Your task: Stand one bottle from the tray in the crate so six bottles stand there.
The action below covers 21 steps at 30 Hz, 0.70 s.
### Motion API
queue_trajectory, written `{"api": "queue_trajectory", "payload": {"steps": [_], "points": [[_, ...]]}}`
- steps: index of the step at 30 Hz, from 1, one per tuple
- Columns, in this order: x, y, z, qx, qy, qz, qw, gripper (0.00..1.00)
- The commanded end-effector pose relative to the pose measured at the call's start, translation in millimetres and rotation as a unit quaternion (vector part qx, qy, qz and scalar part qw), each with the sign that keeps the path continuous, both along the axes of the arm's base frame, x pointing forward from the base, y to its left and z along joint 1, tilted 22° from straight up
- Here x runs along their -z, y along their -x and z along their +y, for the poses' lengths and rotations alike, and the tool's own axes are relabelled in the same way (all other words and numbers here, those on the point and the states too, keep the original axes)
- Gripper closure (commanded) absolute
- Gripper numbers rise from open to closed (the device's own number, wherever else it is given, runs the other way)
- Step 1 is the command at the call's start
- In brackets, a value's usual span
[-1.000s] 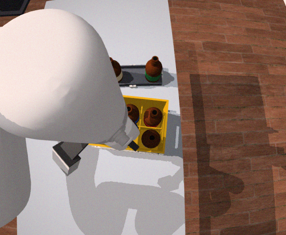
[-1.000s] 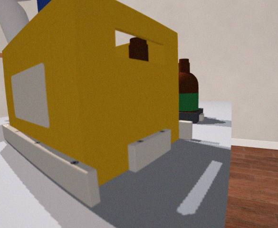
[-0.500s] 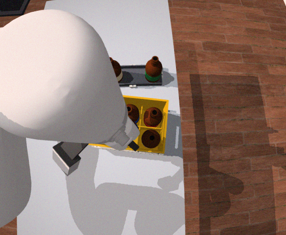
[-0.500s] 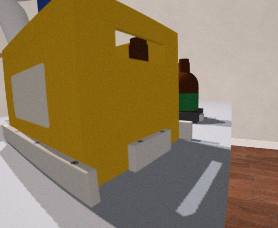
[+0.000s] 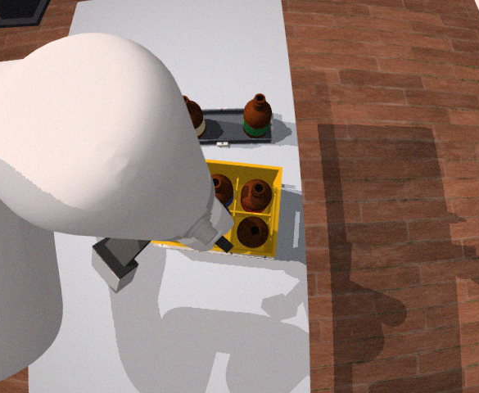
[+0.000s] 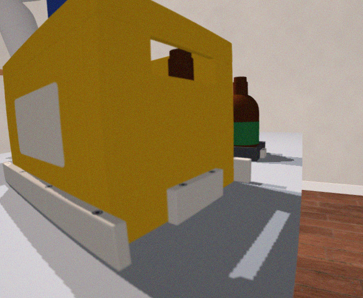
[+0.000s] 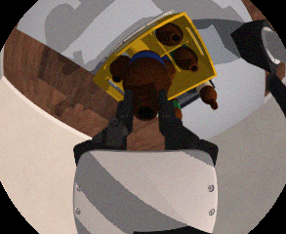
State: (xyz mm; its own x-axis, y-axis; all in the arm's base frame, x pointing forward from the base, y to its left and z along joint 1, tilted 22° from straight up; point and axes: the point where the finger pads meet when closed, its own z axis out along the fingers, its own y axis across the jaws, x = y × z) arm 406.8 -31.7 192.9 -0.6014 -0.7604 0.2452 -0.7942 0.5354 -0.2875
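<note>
My gripper (image 7: 145, 98) is shut on the neck of a brown bottle with a blue band (image 7: 144, 85) and holds it upright above the yellow crate (image 7: 157, 53). In the side view, only a strip of the blue band (image 6: 56, 6) shows above the crate's far left top edge. From above, the arm hides the left half of the crate (image 5: 247, 207). Three bottles (image 5: 253, 231) show in its right cells. The dark tray (image 5: 235, 127) behind the crate holds a green-banded bottle (image 5: 257, 115) and a cream-banded bottle (image 5: 195, 116), both upright.
White stop blocks (image 6: 194, 195) hold the crate's base on the table. The table's right edge (image 5: 303, 237) runs close beside the crate, with brick floor beyond. A dark box (image 5: 17, 12) stands at the far left corner.
</note>
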Motion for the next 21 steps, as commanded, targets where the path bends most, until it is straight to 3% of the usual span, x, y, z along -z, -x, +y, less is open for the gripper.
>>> {"api": "queue_trajectory", "payload": {"steps": [1, 21], "points": [[2, -2, -1, 0.0, 0.0, -0.002, 1.0, 1.0], [21, -3, -9, 0.0, 0.0, -0.002, 1.0, 1.0]]}}
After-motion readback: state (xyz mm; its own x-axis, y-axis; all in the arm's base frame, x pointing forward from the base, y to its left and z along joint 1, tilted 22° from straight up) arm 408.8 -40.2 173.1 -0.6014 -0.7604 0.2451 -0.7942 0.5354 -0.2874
